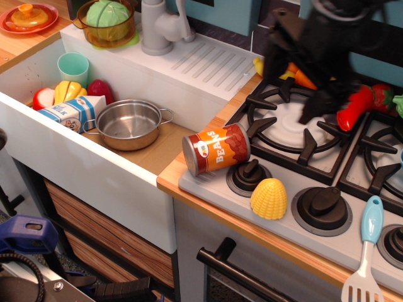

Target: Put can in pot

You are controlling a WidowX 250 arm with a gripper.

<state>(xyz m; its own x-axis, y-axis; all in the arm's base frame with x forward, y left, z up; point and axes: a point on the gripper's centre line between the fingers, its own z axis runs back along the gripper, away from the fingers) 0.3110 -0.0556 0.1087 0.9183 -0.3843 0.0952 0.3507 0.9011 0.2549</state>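
The can (216,148), orange-red with "BEANS" in white, lies on its side at the stove's front left corner, next to a black knob (249,176). The shiny steel pot (130,124) stands empty in the sink, to the left of the can. My black gripper (291,91) is blurred by motion. It hangs over the back left burner, up and to the right of the can and well apart from it. Its fingers stand apart and hold nothing.
A milk carton (72,113), a teal cup (74,66) and toy food lie in the sink beside the pot. An orange bowl (111,25) and the faucet (157,25) stand behind. A yellow corn (269,198), a red pepper (354,107) and a spatula (365,251) are on the stove.
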